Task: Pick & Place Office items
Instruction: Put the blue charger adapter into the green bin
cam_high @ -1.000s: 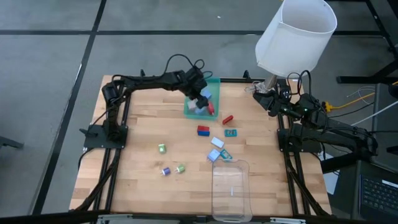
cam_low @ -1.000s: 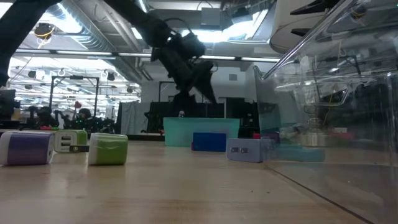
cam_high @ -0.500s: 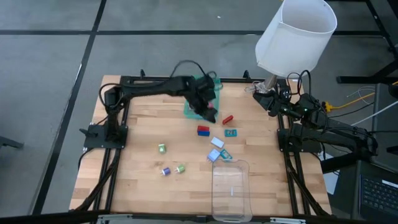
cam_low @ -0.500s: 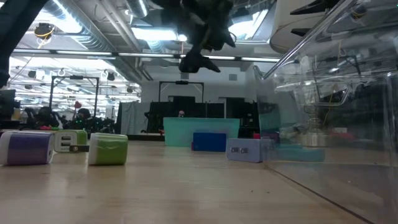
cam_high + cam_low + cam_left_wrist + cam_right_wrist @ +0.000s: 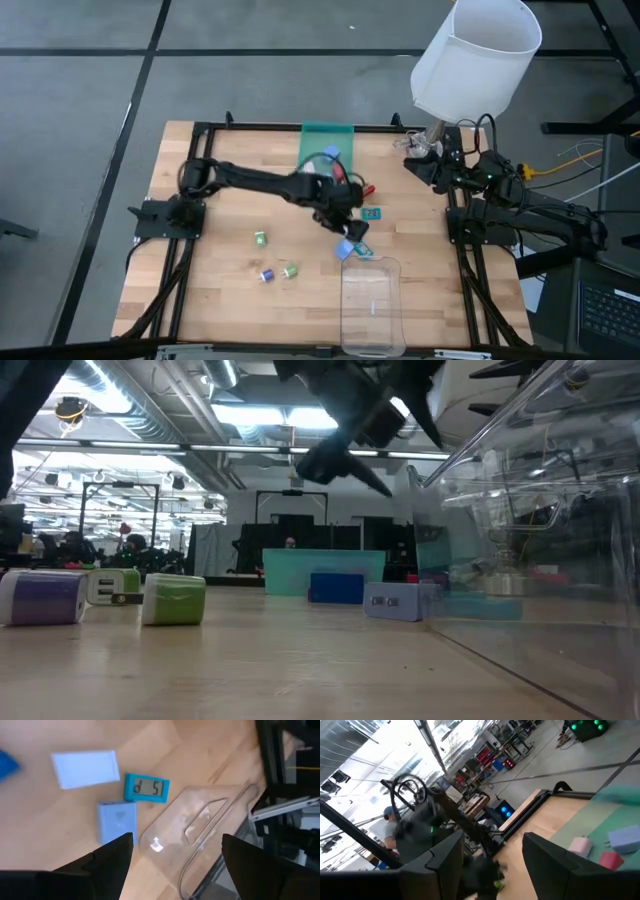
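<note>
The left claw (image 5: 348, 212) is held open above the surface (image 5: 230, 270), just beyond the clear tray (image 5: 372, 300). Under it, beside that tray's rim, are seen a teal clock (image 5: 146, 787) and two pale blue blocks (image 5: 116, 821). The right claw (image 5: 415, 150), fingers apart, is parked far past the tray.

Green tray (image 5: 620, 812) holds pink piece (image 5: 580, 845), red piece (image 5: 609, 860), blue piece (image 5: 624, 839); right fingers (image 5: 445, 862) apart.

One green tray (image 5: 322, 135), one clear plastic tray (image 5: 372, 305), three small pieces at left (image 5: 260, 238), two arms.
</note>
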Robot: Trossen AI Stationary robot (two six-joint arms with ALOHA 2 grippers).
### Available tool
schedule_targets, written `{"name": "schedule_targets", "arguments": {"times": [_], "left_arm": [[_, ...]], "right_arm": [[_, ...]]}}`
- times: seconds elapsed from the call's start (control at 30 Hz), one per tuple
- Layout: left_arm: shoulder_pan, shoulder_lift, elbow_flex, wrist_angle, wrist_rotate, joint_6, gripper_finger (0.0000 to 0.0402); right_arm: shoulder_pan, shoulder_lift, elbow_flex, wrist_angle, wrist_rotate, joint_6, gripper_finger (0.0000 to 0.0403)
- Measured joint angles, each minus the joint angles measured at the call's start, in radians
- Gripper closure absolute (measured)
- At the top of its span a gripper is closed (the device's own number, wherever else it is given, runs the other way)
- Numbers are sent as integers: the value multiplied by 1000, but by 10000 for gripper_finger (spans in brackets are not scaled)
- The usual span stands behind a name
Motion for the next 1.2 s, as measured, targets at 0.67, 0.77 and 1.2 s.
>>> {"name": "schedule_targets", "arguments": {"times": [0.67,0.77,1.2], "left_arm": [[-39,123,0,33,-15,-8,104],[-35,149,-3,26,0,0,105],[-32,172,1,22,48,6,105]], "right_arm": [[0,0,0,-8,-99,52,202],[0,0,0,-7,-96,54,202],[0,0,0,-14,-93,53,202]]}}
